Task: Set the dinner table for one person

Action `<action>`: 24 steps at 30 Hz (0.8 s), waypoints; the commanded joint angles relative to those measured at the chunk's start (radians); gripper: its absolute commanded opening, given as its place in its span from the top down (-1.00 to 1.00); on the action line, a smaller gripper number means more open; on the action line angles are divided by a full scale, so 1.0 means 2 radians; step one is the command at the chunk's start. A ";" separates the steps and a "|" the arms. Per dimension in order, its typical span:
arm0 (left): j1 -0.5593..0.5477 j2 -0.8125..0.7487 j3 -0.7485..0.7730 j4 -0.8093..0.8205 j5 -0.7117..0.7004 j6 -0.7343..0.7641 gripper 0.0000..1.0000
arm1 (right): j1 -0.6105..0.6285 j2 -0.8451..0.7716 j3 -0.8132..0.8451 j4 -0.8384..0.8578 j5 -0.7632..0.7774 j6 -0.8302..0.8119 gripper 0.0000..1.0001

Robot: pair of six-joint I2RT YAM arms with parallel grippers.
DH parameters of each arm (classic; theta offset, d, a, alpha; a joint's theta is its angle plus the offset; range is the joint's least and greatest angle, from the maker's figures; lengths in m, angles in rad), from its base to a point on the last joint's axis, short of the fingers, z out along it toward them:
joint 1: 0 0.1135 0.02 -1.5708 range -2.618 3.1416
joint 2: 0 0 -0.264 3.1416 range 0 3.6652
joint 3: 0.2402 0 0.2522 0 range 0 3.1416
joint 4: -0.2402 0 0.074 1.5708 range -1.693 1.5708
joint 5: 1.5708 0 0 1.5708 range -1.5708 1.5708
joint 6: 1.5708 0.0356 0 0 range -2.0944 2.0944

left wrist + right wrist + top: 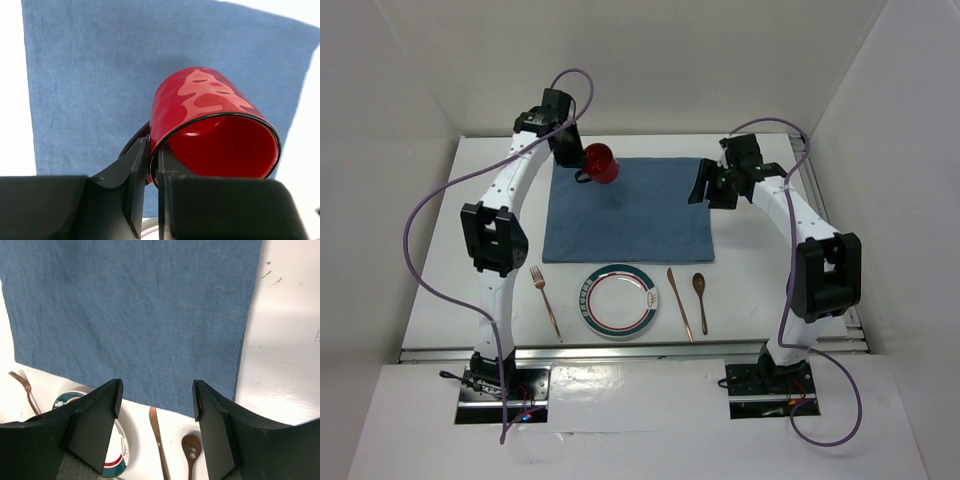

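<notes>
My left gripper (582, 172) is shut on the rim of a red mug (602, 163) and holds it tilted above the far left corner of the blue placemat (640, 215). In the left wrist view the fingers (137, 165) pinch the mug's wall (200, 105). My right gripper (705, 190) is open and empty above the placemat's right edge (150, 315). On the white dinner table (740, 300), in front of the placemat, lie a copper fork (546, 300), a green-rimmed plate (618, 300), a copper knife (680, 303) and a copper spoon (701, 298).
White walls enclose the table on three sides. A metal rail (620, 350) runs along the near edge. Purple cables loop off both arms. The right wrist view shows the plate (120, 450), knife (157, 440) and spoon (190, 447) below the fingers.
</notes>
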 commanded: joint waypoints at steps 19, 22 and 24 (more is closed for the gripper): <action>-0.106 0.061 0.071 0.081 0.055 -0.083 1.00 | -0.023 -0.026 0.017 0.001 -0.035 -0.002 -0.37; -0.136 0.061 0.071 0.081 0.068 -0.083 1.00 | -0.028 -0.046 0.017 -0.005 0.013 0.007 -0.37; -0.163 0.054 0.053 0.081 0.073 -0.078 1.00 | -0.038 -0.073 0.001 -0.010 0.036 0.020 -0.37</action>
